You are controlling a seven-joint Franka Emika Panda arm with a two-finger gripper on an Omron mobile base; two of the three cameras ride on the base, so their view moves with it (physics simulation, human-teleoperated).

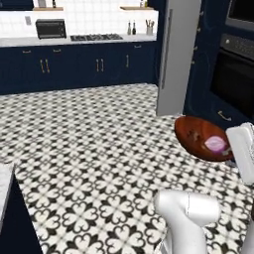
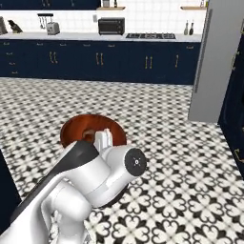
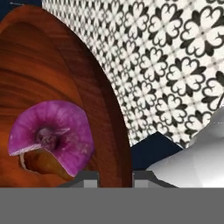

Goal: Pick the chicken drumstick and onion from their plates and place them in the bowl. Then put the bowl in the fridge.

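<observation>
The dark reddish-brown bowl (image 1: 194,130) (image 2: 76,125) (image 3: 52,74) hangs tilted above the patterned floor. My gripper (image 3: 116,178) (image 1: 230,151) is shut on its rim, one fingertip inside the rim and one outside. Inside the bowl lies the purple onion (image 3: 52,138) (image 1: 216,144), cut face showing, and the brown chicken drumstick (image 3: 40,163) peeks out from under it. In the right base view my own arm covers the near, lower part of the bowl. The tall grey fridge (image 1: 178,59) (image 2: 215,62) stands ahead on the right, with its long bar handle toward me. Both plates are out of view.
Navy cabinets (image 1: 74,64) with a stove and a microwave (image 2: 111,25) run along the back wall. A built-in black oven (image 1: 235,69) is to the right of the fridge. A counter corner (image 1: 5,191) juts in at the lower left. Open tiled floor (image 1: 99,144) lies between.
</observation>
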